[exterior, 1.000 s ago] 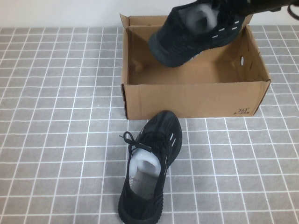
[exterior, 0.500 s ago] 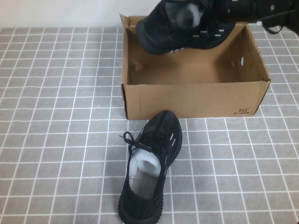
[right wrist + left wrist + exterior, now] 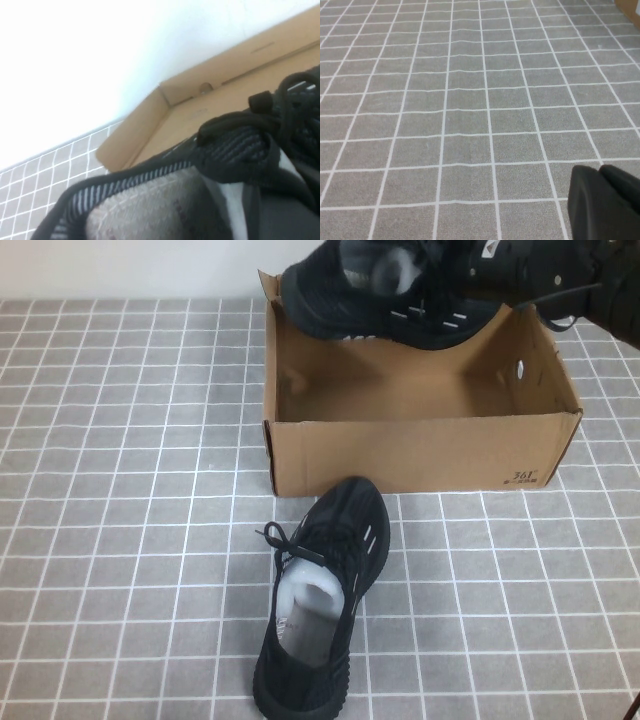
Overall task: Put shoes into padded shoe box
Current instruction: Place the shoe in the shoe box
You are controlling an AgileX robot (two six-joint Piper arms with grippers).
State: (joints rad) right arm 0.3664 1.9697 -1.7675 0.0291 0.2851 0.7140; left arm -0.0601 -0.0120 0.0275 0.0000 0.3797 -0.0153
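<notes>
- High view: the right gripper (image 3: 470,270), at one o'clock, is holding one shoe (image 3: 380,295) over the padded shoe box (image 3: 420,450); its heel is overhanging the far-left flap and risking snagging it. The second shoe (image 3: 320,610) is lying at six o'clock.
- Left wrist view: the left gripper (image 3: 605,202) is hovering over bare table mat (image 3: 470,100); I cannot tell its opening.
- Right wrist view: the shoe's collar (image 3: 235,145) is filling the frame, seemingly clamped.

"361" print on the padded shoe box (image 3: 420,455) front.

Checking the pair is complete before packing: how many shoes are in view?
2. One shoe lies on the table in front of the box. The other shoe is held by the right gripper above the box's far edge. The left gripper is low over bare table.
</notes>
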